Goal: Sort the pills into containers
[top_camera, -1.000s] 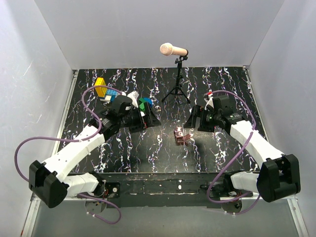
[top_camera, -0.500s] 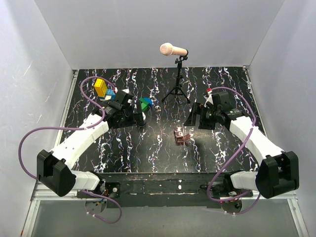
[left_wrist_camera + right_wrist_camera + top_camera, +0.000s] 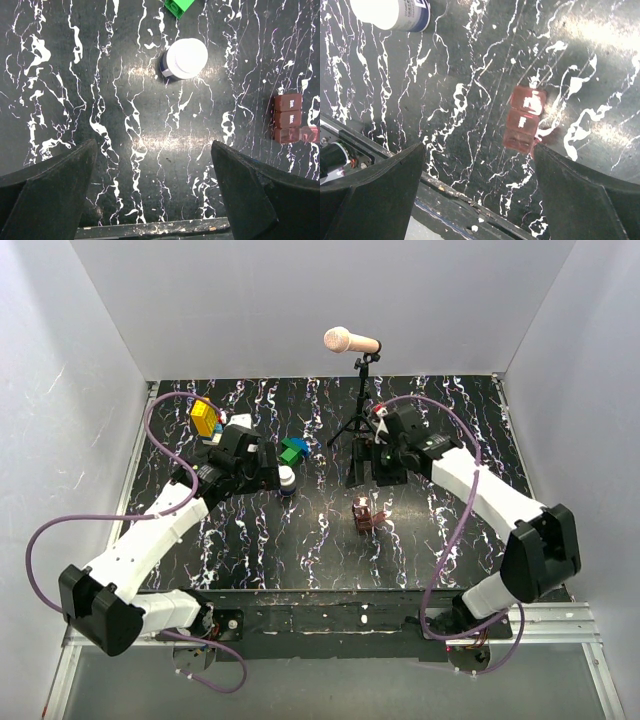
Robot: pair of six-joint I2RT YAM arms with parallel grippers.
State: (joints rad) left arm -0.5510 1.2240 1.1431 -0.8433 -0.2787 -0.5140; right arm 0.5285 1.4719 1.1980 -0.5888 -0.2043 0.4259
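Moved within the last 1 second: left gripper drawn back leftward, uncovering a white cylindrical plastic bottle with a dark blue label. Right gripper swung inward from the right side and farther back. Neither carries anything.

Item 1, nearest: reddish-brown rectangular plastic pill box with pale pinkish lid segments. It lies flat on the black, white-veined table, right of centre. 1 end segment appears raised; not certain. No loose pills visible in any view.

Item 2: right gripper, just beyond the box, jaws spread wide, nothing between them. Its wrist view shows the box ahead of the gap.

Item 3: bottle, upright, cap on, well apart from the box on its left. Left gripper beside it, jaws spread wide, empty, not touching.

Item 4: green toy block and blue toy block, touching each other, just behind the bottle. Yellow toy block farther back, left.

Item 5, farthest: pink-headed microphone on a black tripod stand.

Assessment: the bottle is now exposed and reachable, and the right gripper is moving leftward past the box. Sorting proper looks not yet begun. Likely next: grasp and open the bottle.
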